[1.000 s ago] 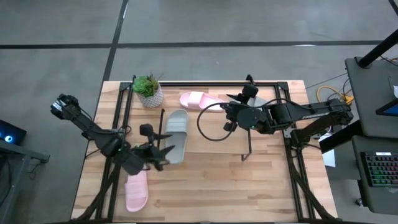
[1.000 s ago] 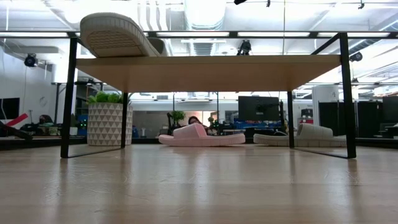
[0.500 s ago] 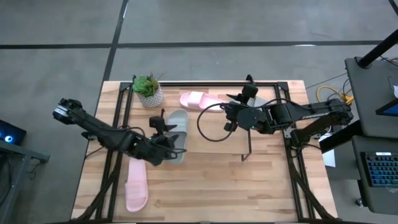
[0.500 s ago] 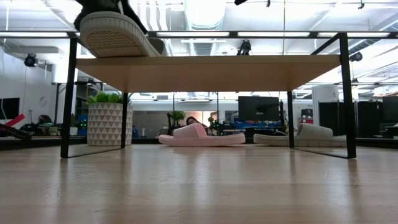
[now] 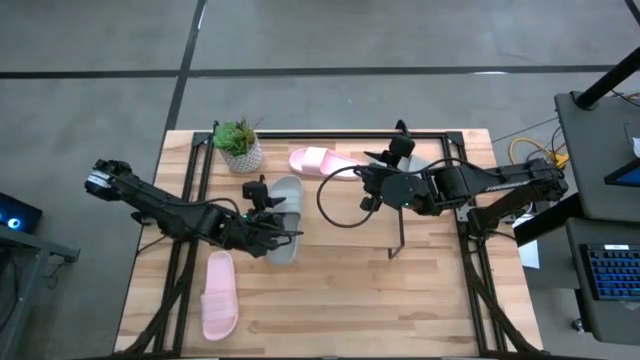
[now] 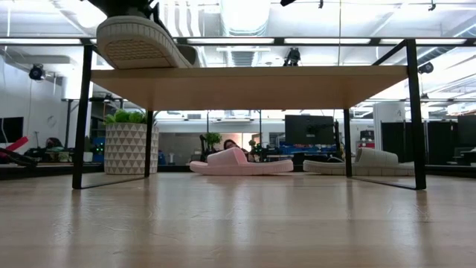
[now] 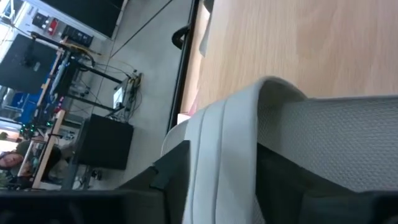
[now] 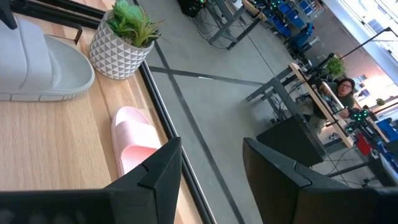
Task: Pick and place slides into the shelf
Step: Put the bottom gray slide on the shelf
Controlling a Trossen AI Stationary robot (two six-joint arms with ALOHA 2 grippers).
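Observation:
A grey slide (image 5: 288, 200) lies on top of the shelf (image 6: 253, 78) at its left end, its near end (image 6: 137, 45) overhanging the board. My left gripper (image 5: 272, 230) is closing on the slide's strap. My right gripper (image 5: 372, 180) hovers open over the shelf's right part, nothing between its fingers (image 8: 155, 180). One pink slide (image 5: 318, 160) lies on the table behind the shelf, and another pink slide (image 5: 220, 295) lies near the table's left front. A second grey slide (image 6: 375, 158) lies on the table at the far right. My left gripper has the grey slide's strap between its two fingers, with the slide's pale ribbed band (image 7: 217, 149) running between them. One finger (image 7: 280, 177) lies on the textured face; the other (image 7: 171, 168) is beyond the strap. It comes from the table's left, slanting down. The slide lies on the shelf board.
A potted plant (image 5: 240, 145) stands at the table's far left corner, close to the shelf's left end. Black frame rails (image 5: 190, 180) run along the table's edges. The wooden table top in front of the shelf (image 5: 360, 300) is bare.
My left gripper has swung from above the near pink slide toward the table's right and far side, sinking a little, up to the grey slide's strap. In the low view it now shows above the slide. The grey slide has stayed where it was.

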